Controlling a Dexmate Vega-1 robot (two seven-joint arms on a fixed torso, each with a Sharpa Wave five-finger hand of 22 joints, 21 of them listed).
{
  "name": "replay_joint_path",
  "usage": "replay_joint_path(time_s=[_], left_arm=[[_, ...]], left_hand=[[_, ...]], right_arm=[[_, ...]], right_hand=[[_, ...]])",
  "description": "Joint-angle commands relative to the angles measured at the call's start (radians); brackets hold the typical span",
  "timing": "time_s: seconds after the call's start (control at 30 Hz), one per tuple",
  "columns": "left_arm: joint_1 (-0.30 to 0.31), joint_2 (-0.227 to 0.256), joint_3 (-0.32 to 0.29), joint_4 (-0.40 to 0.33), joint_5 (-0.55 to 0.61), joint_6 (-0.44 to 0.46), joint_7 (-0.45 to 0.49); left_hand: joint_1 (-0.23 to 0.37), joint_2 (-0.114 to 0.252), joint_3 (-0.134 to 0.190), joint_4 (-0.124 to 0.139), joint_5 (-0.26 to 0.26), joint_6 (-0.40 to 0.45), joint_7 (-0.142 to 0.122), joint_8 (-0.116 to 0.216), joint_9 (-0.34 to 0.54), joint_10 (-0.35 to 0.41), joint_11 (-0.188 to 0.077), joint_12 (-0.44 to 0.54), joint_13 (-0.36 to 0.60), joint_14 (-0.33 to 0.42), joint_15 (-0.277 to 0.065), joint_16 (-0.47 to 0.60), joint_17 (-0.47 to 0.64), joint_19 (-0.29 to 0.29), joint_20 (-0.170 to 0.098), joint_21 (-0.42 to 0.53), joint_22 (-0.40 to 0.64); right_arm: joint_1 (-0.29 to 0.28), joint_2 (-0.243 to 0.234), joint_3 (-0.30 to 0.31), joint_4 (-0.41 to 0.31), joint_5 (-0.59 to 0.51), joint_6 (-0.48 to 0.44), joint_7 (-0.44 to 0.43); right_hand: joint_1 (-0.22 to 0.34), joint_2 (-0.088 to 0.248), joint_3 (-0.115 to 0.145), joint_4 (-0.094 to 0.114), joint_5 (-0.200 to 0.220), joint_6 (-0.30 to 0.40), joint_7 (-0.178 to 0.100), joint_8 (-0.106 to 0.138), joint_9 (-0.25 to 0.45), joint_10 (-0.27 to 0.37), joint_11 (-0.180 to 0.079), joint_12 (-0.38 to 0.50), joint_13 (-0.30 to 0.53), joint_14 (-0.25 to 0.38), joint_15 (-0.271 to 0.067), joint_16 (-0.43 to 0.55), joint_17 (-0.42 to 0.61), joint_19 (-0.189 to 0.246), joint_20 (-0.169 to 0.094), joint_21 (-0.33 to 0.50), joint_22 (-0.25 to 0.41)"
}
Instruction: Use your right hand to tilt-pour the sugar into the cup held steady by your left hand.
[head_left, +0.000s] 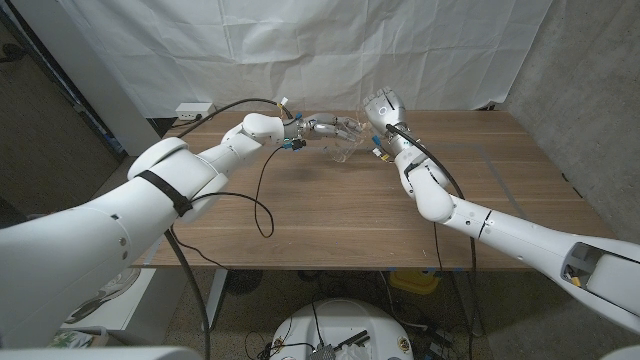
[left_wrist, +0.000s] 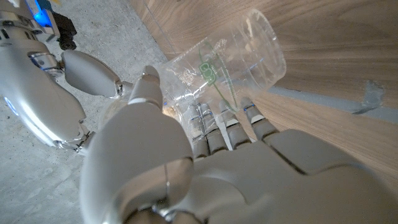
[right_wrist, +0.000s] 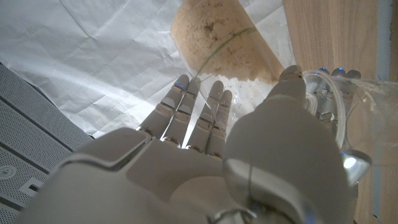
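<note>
At the table's far middle my left hand (head_left: 325, 127) grips a clear empty cup (head_left: 345, 150). In the left wrist view this cup (left_wrist: 233, 59) has green print, and the hand (left_wrist: 186, 162) wraps its side. Right beside it my right hand (head_left: 382, 110) holds a clear container of sugar, which is hard to make out in the head view. In the right wrist view the container of brownish sugar (right_wrist: 217, 43) lies tilted in the hand (right_wrist: 205, 155), the sugar heaped away from its mouth. The clear cup's rim (right_wrist: 364, 102) sits close beside that mouth.
The wooden table (head_left: 330, 220) stretches toward me from the hands. A black cable (head_left: 262, 205) loops over the table below my left arm. A white power strip (head_left: 194, 108) lies at the far left corner. A white sheet hangs behind the table.
</note>
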Motion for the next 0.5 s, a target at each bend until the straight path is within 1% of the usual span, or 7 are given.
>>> replay_joint_path(time_s=[0.03, 0.07, 0.1, 0.23, 0.27, 0.37, 0.5], left_arm=[[0.005, 0.005, -0.011, -0.001, -0.007, -0.017, -0.016], [0.005, 0.005, -0.012, -0.001, -0.008, -0.015, -0.017], [0.007, 0.003, -0.021, 0.0, -0.019, -0.007, -0.023], [0.006, 0.004, -0.022, -0.001, -0.015, -0.012, -0.019], [0.006, 0.004, -0.024, 0.0, -0.017, -0.01, -0.017], [0.005, 0.001, -0.024, 0.0, -0.016, -0.005, -0.013], [0.004, -0.002, -0.023, 0.001, -0.016, 0.003, -0.012]], left_hand=[[-0.004, 0.01, 0.018, 0.019, 0.004, 0.027, -0.011, 0.004, 0.004, 0.01, 0.0, -0.006, 0.005, 0.012, -0.063, -0.002, 0.001, 0.003, 0.0, 0.004, 0.002], [-0.004, 0.01, 0.018, 0.019, 0.004, 0.028, -0.011, 0.004, 0.004, 0.01, -0.001, -0.006, 0.005, 0.012, -0.064, -0.002, 0.001, 0.003, 0.0, 0.004, 0.002], [-0.004, 0.01, 0.018, 0.019, 0.004, 0.027, -0.013, 0.004, 0.004, 0.01, 0.0, -0.006, 0.005, 0.012, -0.064, -0.002, 0.001, 0.003, 0.0, 0.004, 0.002], [-0.004, 0.011, 0.017, 0.02, 0.004, 0.025, -0.013, 0.003, 0.004, 0.009, 0.002, -0.007, 0.005, 0.01, -0.062, -0.002, 0.001, 0.002, 0.002, 0.004, 0.002], [-0.004, 0.01, 0.017, 0.02, 0.004, 0.025, -0.013, 0.003, 0.004, 0.01, 0.001, -0.007, 0.005, 0.011, -0.063, -0.002, 0.001, 0.003, 0.001, 0.004, 0.002], [-0.004, 0.011, 0.017, 0.02, 0.004, 0.024, -0.013, 0.003, 0.004, 0.009, 0.001, -0.007, 0.005, 0.01, -0.063, -0.002, 0.002, 0.002, 0.001, 0.004, 0.002], [-0.004, 0.01, 0.016, 0.02, 0.004, 0.025, -0.013, 0.003, 0.004, 0.011, 0.001, -0.007, 0.006, 0.01, -0.064, -0.002, 0.001, 0.002, 0.001, 0.005, 0.002]], right_arm=[[-0.017, -0.015, 0.017, -0.014, -0.024, -0.001, 0.0], [-0.018, -0.016, 0.019, -0.015, -0.021, 0.002, -0.007], [-0.018, -0.016, 0.018, -0.018, -0.027, 0.005, 0.011], [-0.02, -0.011, 0.017, -0.016, -0.039, 0.008, 0.003], [-0.019, -0.011, 0.016, -0.016, -0.043, 0.013, 0.001], [-0.013, -0.006, 0.009, -0.007, -0.067, 0.022, 0.0], [-0.012, -0.006, 0.018, -0.012, -0.048, 0.041, 0.007]], right_hand=[[0.002, 0.01, -0.006, 0.001, 0.0, 0.113, -0.096, 0.004, 0.004, 0.004, -0.005, -0.002, 0.004, -0.005, -0.17, -0.005, 0.004, -0.013, -0.053, -0.003, 0.004], [0.002, 0.011, -0.007, 0.001, 0.0, 0.114, -0.098, 0.005, 0.003, 0.005, -0.007, -0.002, 0.005, -0.005, -0.171, -0.005, 0.004, -0.014, -0.055, -0.003, 0.004], [0.002, 0.012, -0.007, 0.002, 0.0, 0.118, -0.096, 0.005, 0.003, 0.01, -0.009, -0.001, 0.005, -0.004, -0.171, -0.004, 0.005, -0.013, -0.052, -0.003, 0.004], [0.003, 0.012, -0.008, 0.002, 0.0, 0.124, -0.094, 0.007, 0.003, 0.014, -0.007, -0.001, 0.006, -0.003, -0.171, -0.004, 0.005, -0.012, -0.052, -0.003, 0.003], [0.005, 0.012, -0.009, 0.002, 0.0, 0.125, -0.094, 0.006, 0.003, 0.017, -0.012, 0.0, 0.006, -0.002, -0.172, -0.005, 0.005, -0.013, -0.052, -0.003, 0.003], [0.007, 0.013, -0.01, 0.001, 0.0, 0.126, -0.097, 0.005, 0.002, 0.019, -0.016, -0.001, 0.007, 0.0, -0.171, -0.003, 0.006, -0.017, -0.056, -0.005, 0.003], [0.013, 0.012, -0.011, -0.001, 0.0, 0.136, -0.098, 0.006, 0.001, 0.023, -0.017, -0.002, 0.009, 0.0, -0.172, -0.004, 0.007, -0.018, -0.058, -0.005, 0.003]])
